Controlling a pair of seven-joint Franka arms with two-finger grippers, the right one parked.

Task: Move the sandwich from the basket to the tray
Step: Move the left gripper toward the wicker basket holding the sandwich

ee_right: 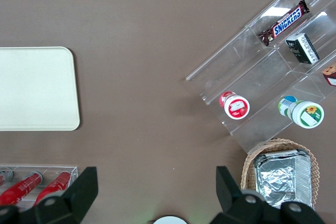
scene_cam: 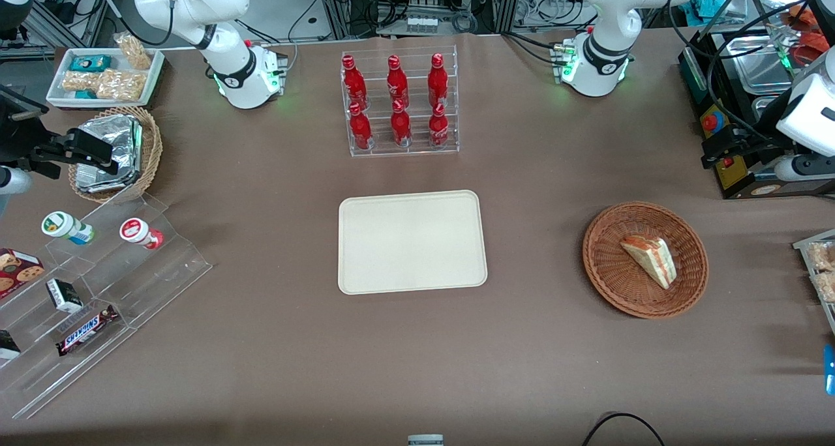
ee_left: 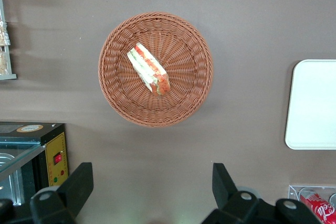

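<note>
The sandwich (scene_cam: 649,260), a white-bread wedge with red and green filling, lies on its side in the round brown wicker basket (scene_cam: 600,263). The wrist view looks down on the sandwich (ee_left: 148,69) and the basket (ee_left: 115,98). My gripper (scene_cam: 711,152) hangs high over the table toward the working arm's end, farther from the front camera than the basket. The gripper (ee_left: 149,182) is open with only bare tablecloth between its fingers (ee_left: 79,182). The cream-beige tray (scene_cam: 411,240) sits empty mid-table, and its edge (ee_left: 315,103) shows in the wrist view.
A black control box with a red button (scene_cam: 714,123) stands to one side of my gripper. A clear rack of red bottles (scene_cam: 399,104) stands farther from the front camera than the tray. A tan basket of foil packets (scene_cam: 117,152) and acrylic snack shelves (scene_cam: 98,289) lie toward the parked arm's end.
</note>
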